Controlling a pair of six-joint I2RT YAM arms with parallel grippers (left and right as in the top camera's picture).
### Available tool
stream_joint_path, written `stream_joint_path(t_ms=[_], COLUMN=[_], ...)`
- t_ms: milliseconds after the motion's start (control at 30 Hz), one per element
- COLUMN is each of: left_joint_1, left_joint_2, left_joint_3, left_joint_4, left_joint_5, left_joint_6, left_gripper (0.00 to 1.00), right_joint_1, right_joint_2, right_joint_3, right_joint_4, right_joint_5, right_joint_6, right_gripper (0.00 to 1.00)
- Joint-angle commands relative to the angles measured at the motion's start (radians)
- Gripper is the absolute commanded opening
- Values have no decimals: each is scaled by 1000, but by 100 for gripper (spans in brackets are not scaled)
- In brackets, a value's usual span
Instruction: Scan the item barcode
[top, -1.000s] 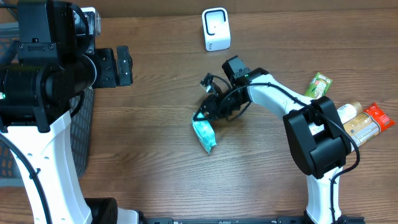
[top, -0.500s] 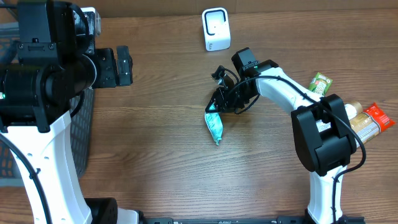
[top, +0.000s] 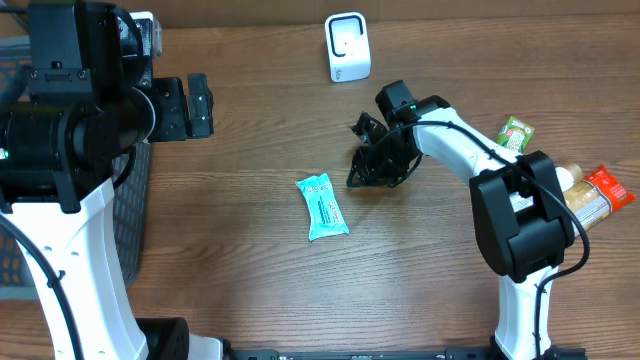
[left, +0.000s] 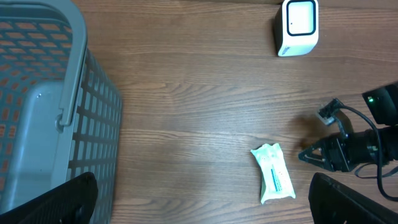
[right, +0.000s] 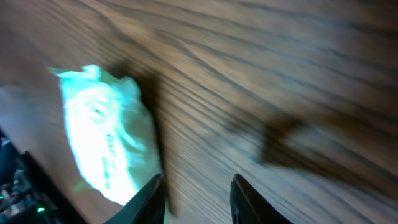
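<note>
The right wrist view is badly blurred; only the tips of the right fingers (right: 149, 202) show at its lower edge, slightly apart with bare bench (right: 280, 74) between them; the pale teal packet (right: 106, 140) beside them is a smear, no print or barcode readable. From overhead the right fingers (top: 356, 178) are a dark tangle, hard to separate from their own shadow; the packet (top: 322, 207) lies flat and free on the bench, toward the picture's lower left of them, near but not touching. The left fingers (left: 59, 199) are cut off at the bottom corners of the left wrist view, spread wide; a grey basket (left: 62, 112) runs off its left edge; the white scanner (top: 347, 46) stands at the far side, well apart from the packet.
</note>
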Motion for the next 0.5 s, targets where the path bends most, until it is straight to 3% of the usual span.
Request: stream_joint_path(t_ms=[0,100,167,233,300,467], left_joint_1=[0,0,0,0,0,0], left_joint_2=[-1,-1,-1,-1,-1,-1], left_joint_3=[2,2,2,2,2,2], left_joint_4=[4,4,4,4,4,4], left_joint_5=[8,8,8,8,8,8], left_joint_6=[19,19,19,19,19,19], left_gripper=[100,100,100,99,100,100], right_joint_1=[0,20,45,60,65,82], right_joint_2=[-24,-47,-44,-42,-41,-31], right_joint_3=[22,22,12,-14,-55,-143], right_joint_4=[-37,-64,-63,-21,55,216], right_joint_5=[51,18,-11,-12,-51,-86], right_joint_6=[-12,-38,-38,-37,-30,58], right_gripper=[37,42,61,67,67,55])
